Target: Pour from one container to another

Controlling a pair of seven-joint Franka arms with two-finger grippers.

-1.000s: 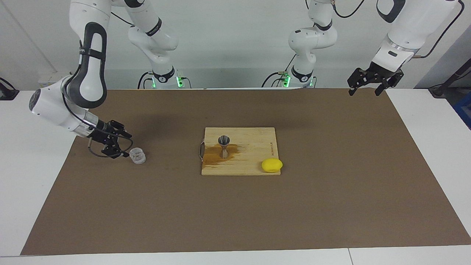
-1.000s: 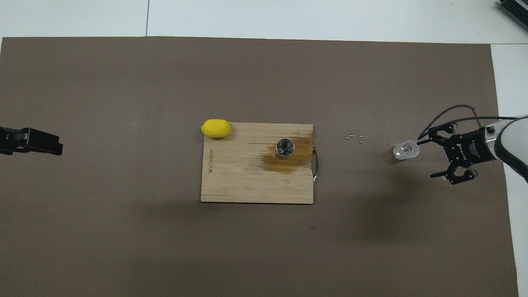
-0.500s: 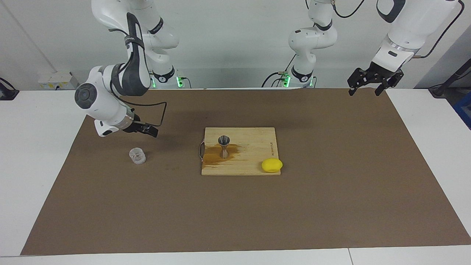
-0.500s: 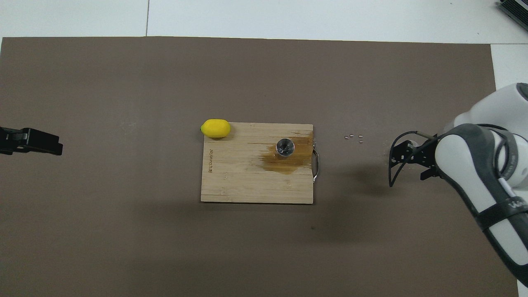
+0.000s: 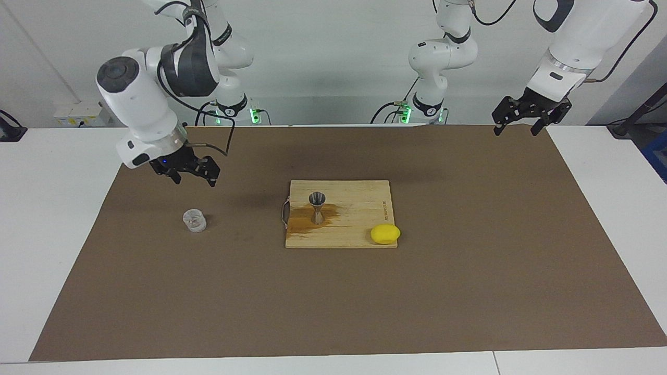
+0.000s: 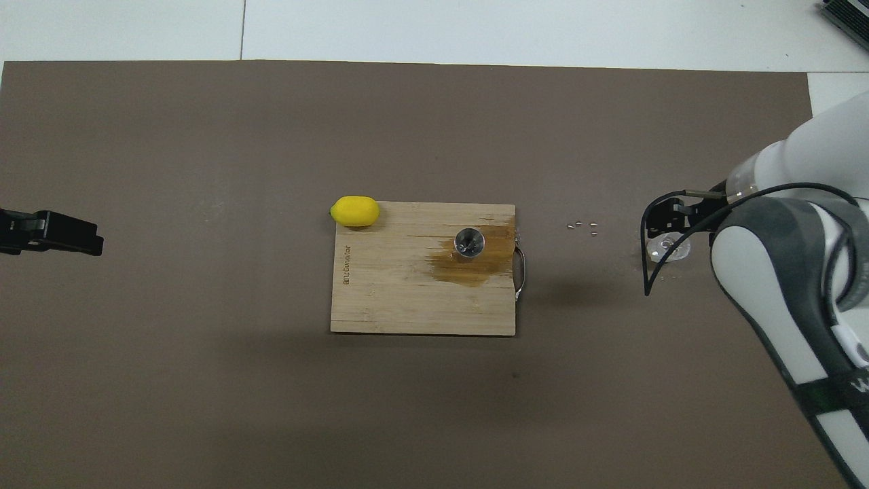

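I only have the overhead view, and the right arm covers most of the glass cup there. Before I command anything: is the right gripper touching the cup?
Observer: No. In the facing view the right gripper hangs in the air over the glass cup, open and holding nothing.
Operator: Is the cup upright?
Observer: Yes, it stands upright on the brown mat, with a clear gap below the gripper.
Operator: And the left gripper? I see only its tip.
Observer: The left gripper waits raised over the mat's side at the left arm's end, open and empty.
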